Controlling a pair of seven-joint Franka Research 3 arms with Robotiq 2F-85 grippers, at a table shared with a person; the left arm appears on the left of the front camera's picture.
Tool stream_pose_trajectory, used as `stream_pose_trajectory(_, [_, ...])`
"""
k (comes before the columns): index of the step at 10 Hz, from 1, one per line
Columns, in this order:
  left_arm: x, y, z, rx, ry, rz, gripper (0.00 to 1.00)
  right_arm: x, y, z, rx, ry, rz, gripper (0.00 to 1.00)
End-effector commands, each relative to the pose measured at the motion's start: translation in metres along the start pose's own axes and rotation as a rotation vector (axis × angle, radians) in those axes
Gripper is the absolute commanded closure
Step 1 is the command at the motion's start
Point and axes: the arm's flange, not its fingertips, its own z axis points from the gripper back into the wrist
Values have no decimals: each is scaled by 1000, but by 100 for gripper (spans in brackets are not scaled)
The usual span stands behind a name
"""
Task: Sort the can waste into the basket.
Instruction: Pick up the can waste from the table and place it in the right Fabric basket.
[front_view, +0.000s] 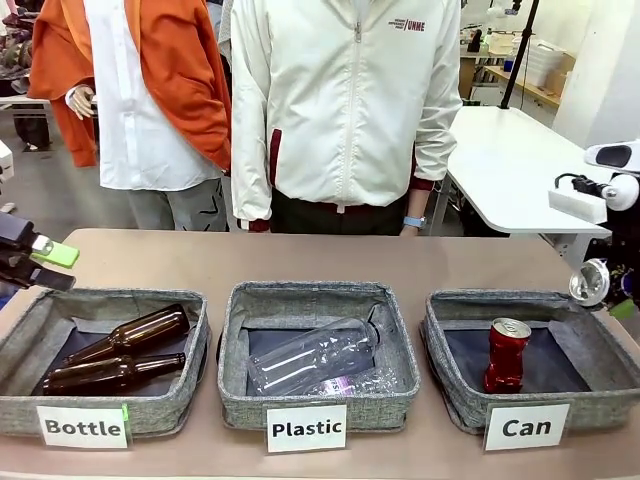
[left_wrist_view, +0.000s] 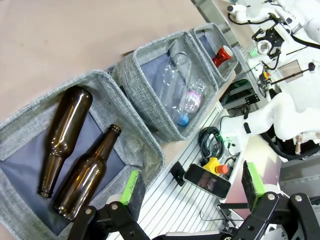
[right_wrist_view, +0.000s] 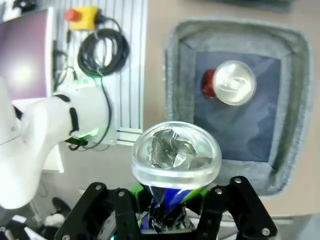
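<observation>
— What does the wide view from between my arms give you that my wrists don't?

— The whole desk (front_view: 330, 262), with three grey baskets in a row along its near edge and a person in a white jacket (front_view: 345, 100) standing at the far side. The labels read Bottle, Plastic and Can. The Can basket (front_view: 455, 385) sits at my right, and a dented red can (front_view: 506, 355) with a silver top stands upright on its dark floor, left of the middle.

— And my left wrist?

— It looks down into the Bottle basket (left_wrist_view: 30, 120), where two brown glass bottles (left_wrist_view: 65, 132) lie side by side. Beyond it is the Plastic basket (left_wrist_view: 137, 95) with clear plastic bottles (left_wrist_view: 177, 85). My left fingers (left_wrist_view: 132, 186) stand spread wide apart with nothing between them, off the basket's edge.

— My right wrist?

— That one shows what the others hide. My right fingers (right_wrist_view: 172, 212) are pressed together on a crushed can (right_wrist_view: 172, 152), blue at the squeezed lower part, its crumpled silver end facing the camera. It hangs high over the right-hand edge of the Can basket, not in it. The red can appears from above there as a round silver lid.

— How do the two cans compare?

— The red one keeps its shape despite the dents; the blue one is badly crumpled.
</observation>
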Motion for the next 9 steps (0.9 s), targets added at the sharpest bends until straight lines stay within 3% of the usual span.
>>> stream_pose_trajectory(1, [-3, -1, 2, -7, 8, 3, 0, 7, -15, 1, -53, 10, -79, 100])
stream_pose_trajectory(4, [-3, -1, 2, -7, 8, 3, 0, 10, -18, -1, -37, 9, -94, 100])
stream_pose_trajectory(7, [-3, -1, 2, -7, 8, 3, 0, 17, -24, -1, -25, 62, -143, 18])
stream_pose_trajectory(8, [-3, -1, 2, -7, 8, 3, 0, 19, -26, -1, -19, 69, -152, 0])
stream_pose_trajectory(9, [-3, -1, 2, -7, 8, 3, 0, 23, -29, -1, -23, 73, -190, 0])
